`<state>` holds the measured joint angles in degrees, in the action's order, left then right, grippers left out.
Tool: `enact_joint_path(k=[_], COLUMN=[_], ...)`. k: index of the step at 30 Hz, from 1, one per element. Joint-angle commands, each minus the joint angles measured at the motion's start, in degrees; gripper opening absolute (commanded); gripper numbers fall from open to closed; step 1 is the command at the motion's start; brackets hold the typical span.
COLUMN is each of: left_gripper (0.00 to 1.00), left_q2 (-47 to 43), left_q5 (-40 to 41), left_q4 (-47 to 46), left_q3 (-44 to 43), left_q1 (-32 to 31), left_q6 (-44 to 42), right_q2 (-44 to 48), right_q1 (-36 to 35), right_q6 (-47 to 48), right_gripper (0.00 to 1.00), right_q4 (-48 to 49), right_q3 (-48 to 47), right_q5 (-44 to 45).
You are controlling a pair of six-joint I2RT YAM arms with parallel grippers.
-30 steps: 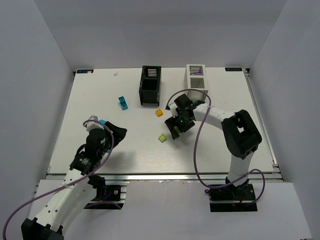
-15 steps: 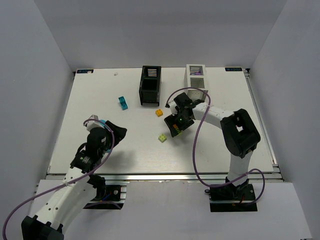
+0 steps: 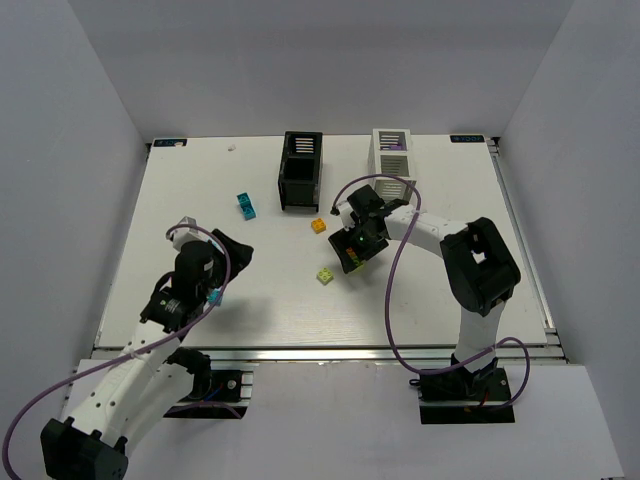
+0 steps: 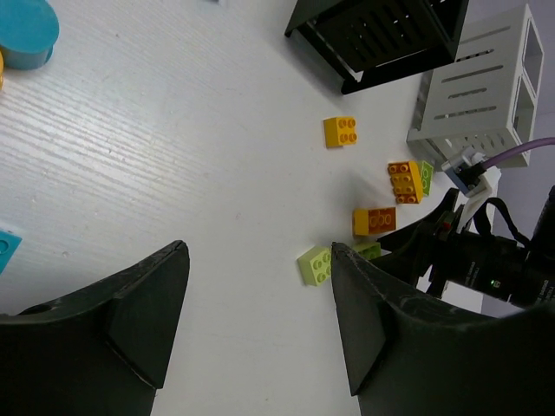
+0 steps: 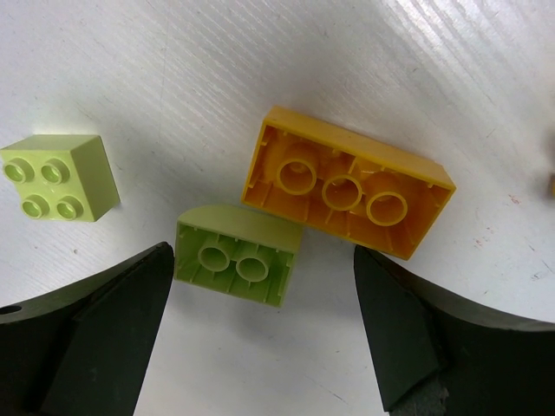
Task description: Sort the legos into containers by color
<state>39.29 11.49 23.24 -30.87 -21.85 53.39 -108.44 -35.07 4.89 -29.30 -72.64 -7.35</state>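
My right gripper [image 5: 262,290] is open just above the table, its jaws straddling a lime green curved lego [image 5: 238,254] lying studs-down. An orange lego [image 5: 347,182] lies studs-down beside it and a lime 2x2 lego [image 5: 59,178] to the left. In the top view the right gripper [image 3: 352,255] is in front of the white container [image 3: 393,160], which holds something purple. The black container [image 3: 300,170] stands left of it. A cyan lego [image 3: 246,206] and an orange lego [image 3: 318,226] lie apart. My left gripper [image 3: 235,255] is open and empty.
The left wrist view shows more orange and lime legos [image 4: 404,180] near the white container [image 4: 481,87], and a cyan round object [image 4: 22,30] at the top left. The right arm's purple cable [image 3: 395,290] loops over the table.
The left wrist has turned and shifted slightly on the left side. The right gripper has edged a little to the far side over the legos, still open.
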Motion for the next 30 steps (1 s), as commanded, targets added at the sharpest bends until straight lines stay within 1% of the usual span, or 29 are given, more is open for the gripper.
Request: enact_joint_path(k=[1, 8, 11, 12, 14, 15, 17, 18, 19, 20, 21, 22, 23, 24, 25, 26, 27, 28, 29, 30], left_gripper=[0.76, 0.76, 0.76, 0.76, 0.76, 0.76, 0.76, 0.76, 0.76, 0.76, 0.75, 0.75, 0.75, 0.75, 0.74, 0.72, 0.68, 0.60, 0.31, 0.21], left_q2=[2.2, 5.1, 9.4, 12.0, 14.0, 14.7, 16.0, 16.4, 17.0, 18.4, 19.3, 20.5, 23.3, 24.9, 26.7, 30.9, 33.5, 36.3, 42.6, 46.4], left_q5=[1.7, 0.6, 1.3, 1.3, 1.2, 0.6, 0.1, -0.3, -0.6, -0.9, -1.6, -2.1, -2.4, -2.9, -3.7, -3.8, -3.9, -4.4, -4.5, -4.5], left_q4=[1.3, 0.1, 2.1, 2.6, 2.9, 2.6, 1.2, 0.8, 0.2, -0.8, -1.3, -1.5, -2.1, -2.2, -2.3, -1.9, -1.4, 0.5, 2.0, 4.1], left_q3=[-4.2, -5.4, -10.2, -13.1, -15.4, -16.7, -17.3, -17.5, -18.3, -18.9, -19.7, -21.8, -23.2, -24.8, -28.8, -31.3, -34.3, -41.3, -45.5, -50.0], left_q1=[0.3, 0.3, 0.3, 0.3, 0.3, 0.3, 0.3, 0.3, 0.3, 0.3, 0.3, 0.3, 0.3, 0.3, 0.3, 0.3, 0.3, 0.3, 0.4, 0.5], left_q6=[-2.1, -2.9, -6.1, -7.5, -8.6, -9.1, -9.4, -9.4, -9.6, -9.8, -10.4, -10.8, -11.2, -12.2, -12.9, -13.6, -15.0, -15.8, -16.6, -17.5], right_q2=[-0.9, -1.2, -1.5, -1.6, -1.7, -1.8, -1.6, -1.2, -1.0, -0.2, 0.3, 0.9, 1.5, 2.7, 3.4, 5.1, 6.0, 6.9, 8.7, 9.5], right_q1=[-0.4, -0.7, -0.7, -0.7, -0.7, -0.7, -0.7, -0.7, -0.7, -0.7, -0.7, -0.7, -0.7, -0.6, -0.7, -0.7, -0.7, -0.6, -0.5, -0.4], right_q6=[-0.4, 0.1, 0.6, 0.8, 1.0, 1.0, 1.3, 1.9, 2.2, 2.6, 3.7, 4.3, 4.9, 6.3, 7.2, 8.1, 10.3, 11.9, 13.6, 15.2], right_gripper=[0.88, 0.80, 0.73, 0.71, 0.67, 0.62, 0.57, 0.51, 0.48, 0.41, 0.38, 0.35, 0.28, 0.24, 0.20, 0.11, 0.06, 0.02, 0.00, 0.00], right_q4=[1.5, 1.1, 0.8, 0.8, 0.6, 0.6, 0.4, 0.3, 0.2, 0.0, -0.1, -0.2, -0.8, -1.2, -1.5, -2.2, -2.6, -3.2, -4.8, -5.5], right_q3=[-1.1, -1.0, -1.0, -1.0, -1.4, -1.5, -1.6, -1.5, -1.4, -0.9, -0.7, -0.5, -0.2, 0.0, 0.1, 0.2, 0.7, 0.8, 0.8, 1.0], right_q5=[0.8, 1.0, 1.0, 1.0, 0.9, 0.9, 0.2, 0.0, -0.5, -0.6, -1.3, -1.5, -1.8, -2.6, -2.9, -3.5, -4.5, -5.5, -6.8, -9.0])
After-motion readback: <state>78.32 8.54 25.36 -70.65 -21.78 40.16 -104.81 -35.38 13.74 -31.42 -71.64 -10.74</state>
